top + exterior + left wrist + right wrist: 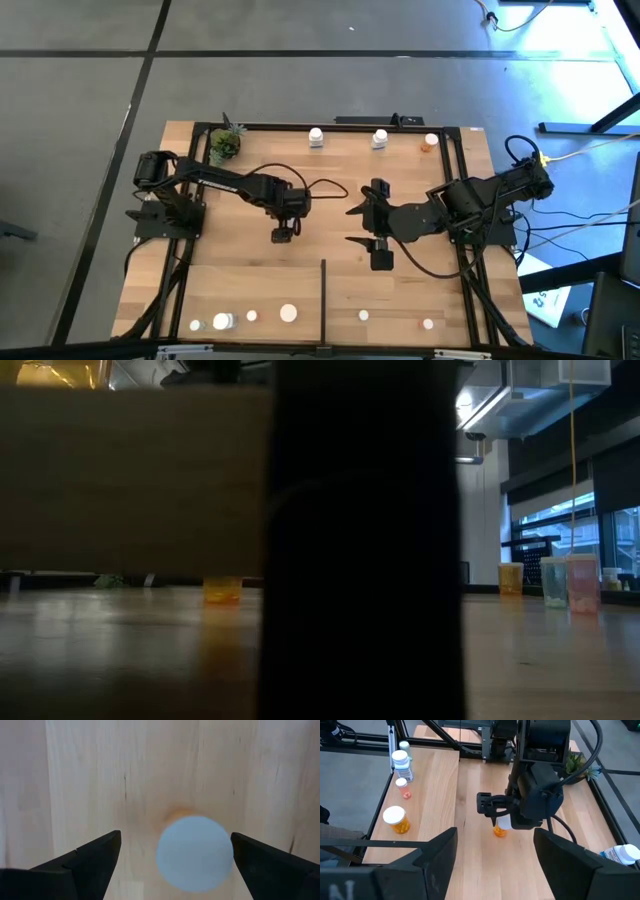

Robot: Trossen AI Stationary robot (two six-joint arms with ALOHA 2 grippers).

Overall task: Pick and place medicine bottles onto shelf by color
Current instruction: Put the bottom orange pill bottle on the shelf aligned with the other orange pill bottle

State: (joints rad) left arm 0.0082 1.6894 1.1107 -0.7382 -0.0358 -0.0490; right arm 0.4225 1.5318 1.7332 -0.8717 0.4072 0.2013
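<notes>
Overhead view: we see the left gripper [284, 236] near frame centre, pointing down over an orange bottle [284, 237] on the wooden table top; the right gripper [360, 225] waits at centre right, jaws spread. Other bottles stand along the top and bottom edges. Left wrist view: the white cap [195, 852] sits between the spread fingers [92, 857], nearer one of them. Right wrist view: we see the left gripper [492, 810] straddling the orange bottle [500, 830] at mid-frame. We judge that closing off-centre could tip the bottle over.

A dark post [365, 540] hides the low view's middle.
</notes>
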